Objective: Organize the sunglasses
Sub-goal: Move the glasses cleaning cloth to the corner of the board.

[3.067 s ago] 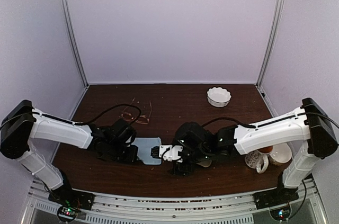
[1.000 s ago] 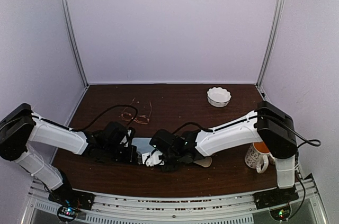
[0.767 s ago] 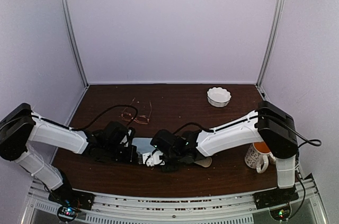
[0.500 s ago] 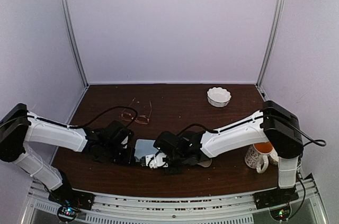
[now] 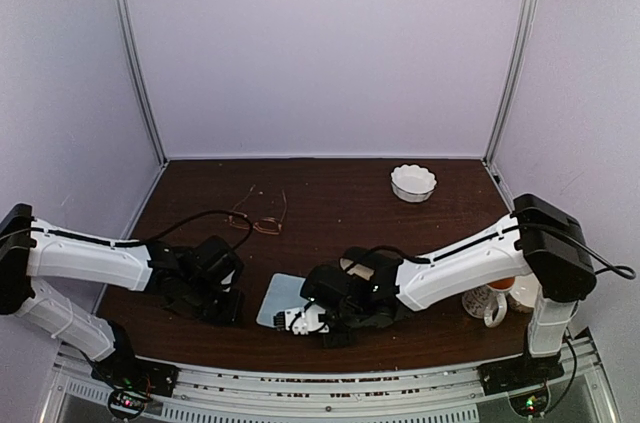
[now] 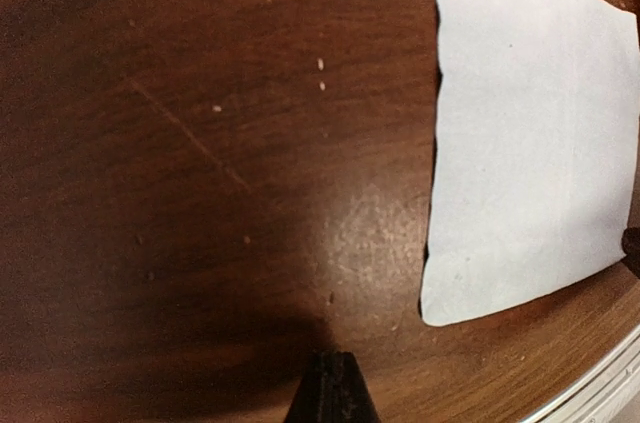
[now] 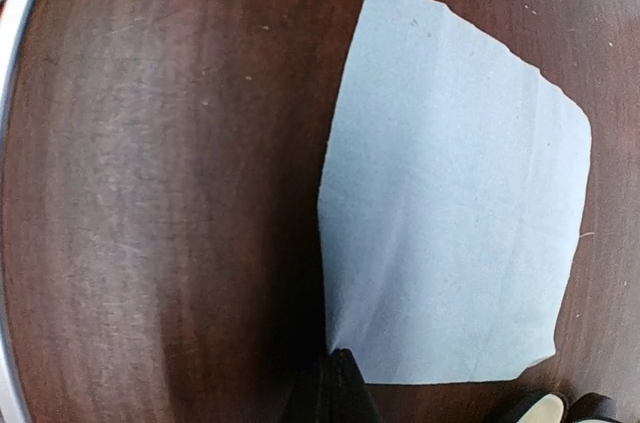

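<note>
Top view: the copper-wire sunglasses (image 5: 262, 226) lie back-left on the desk (image 5: 340, 198), long axis left-right, thin temples pointing rearward.
Left wrist: left jaws closed beside a pale-blue cloth (image 6: 530, 143).
Right wrist: right jaws closed at the cloth's edge.

bowl (image 5: 413, 183) back right, mug (image 5: 482, 303) beside right arm (image 5: 460, 261), sunglasses (image 5: 265, 227) back left
</note>
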You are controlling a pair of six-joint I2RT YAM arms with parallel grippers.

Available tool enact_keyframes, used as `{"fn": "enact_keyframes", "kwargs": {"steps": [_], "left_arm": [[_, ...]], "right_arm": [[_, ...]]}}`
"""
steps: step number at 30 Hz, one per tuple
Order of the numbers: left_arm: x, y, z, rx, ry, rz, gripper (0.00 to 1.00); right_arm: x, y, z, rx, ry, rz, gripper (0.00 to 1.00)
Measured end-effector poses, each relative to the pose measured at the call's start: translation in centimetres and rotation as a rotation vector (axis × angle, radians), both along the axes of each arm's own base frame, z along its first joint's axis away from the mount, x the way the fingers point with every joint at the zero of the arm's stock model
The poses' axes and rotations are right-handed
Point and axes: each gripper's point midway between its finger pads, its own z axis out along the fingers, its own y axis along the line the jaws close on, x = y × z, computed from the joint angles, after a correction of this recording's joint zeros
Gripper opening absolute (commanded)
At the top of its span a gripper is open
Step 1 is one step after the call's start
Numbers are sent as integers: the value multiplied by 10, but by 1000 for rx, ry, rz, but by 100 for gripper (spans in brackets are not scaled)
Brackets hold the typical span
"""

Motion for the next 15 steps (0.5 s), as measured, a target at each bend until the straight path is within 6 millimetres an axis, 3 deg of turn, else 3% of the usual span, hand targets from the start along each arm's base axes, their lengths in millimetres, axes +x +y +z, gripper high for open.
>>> {"fn": "enact_keyframes", "kwargs": {"steps": [10, 15], "left_arm": [[-26, -10, 5, 28, 44, -23, 0], [-30, -10, 8, 32, 40, -18, 1]], "right_arm": [[-36, -9, 0, 4, 50, 3, 0], [-44, -11, -1, 11, 66, -19, 0]]}}
